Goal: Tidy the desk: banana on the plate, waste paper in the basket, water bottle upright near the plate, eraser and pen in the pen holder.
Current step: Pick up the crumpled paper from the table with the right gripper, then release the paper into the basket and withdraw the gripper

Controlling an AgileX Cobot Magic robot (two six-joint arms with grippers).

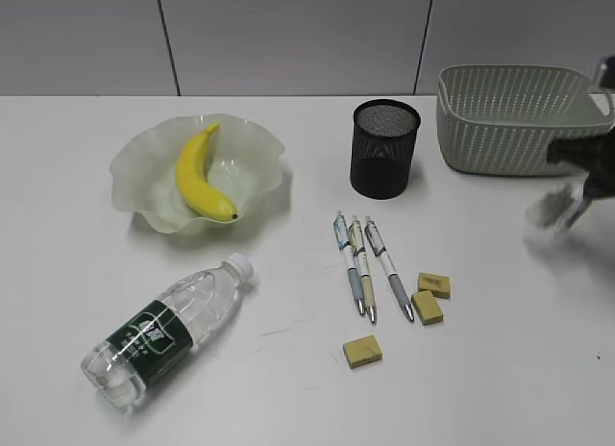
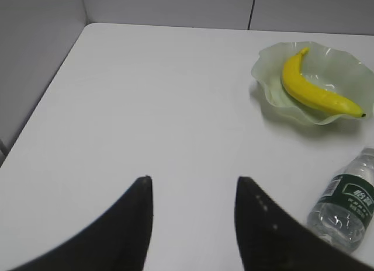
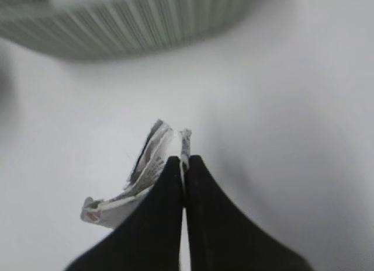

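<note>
The banana [image 1: 203, 174] is lying in the plate [image 1: 135, 167] at the desk's [image 1: 288, 388] back left. The bottle [image 1: 169, 332] is lying on its side in front of the plate. Right of the plate the pen holder [image 1: 384, 148] is standing, with the basket [image 1: 519, 119] sitting further right. Three pens [image 1: 370, 266] are lying side by side before the holder, and two erasers [image 1: 427, 308] are resting just right of them, with a third in front of the pens.

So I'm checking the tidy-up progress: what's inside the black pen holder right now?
Nothing shows in the pen holder; its lower part is hidden by the mesh wall. Three pens and three erasers lie on the desk.
</note>
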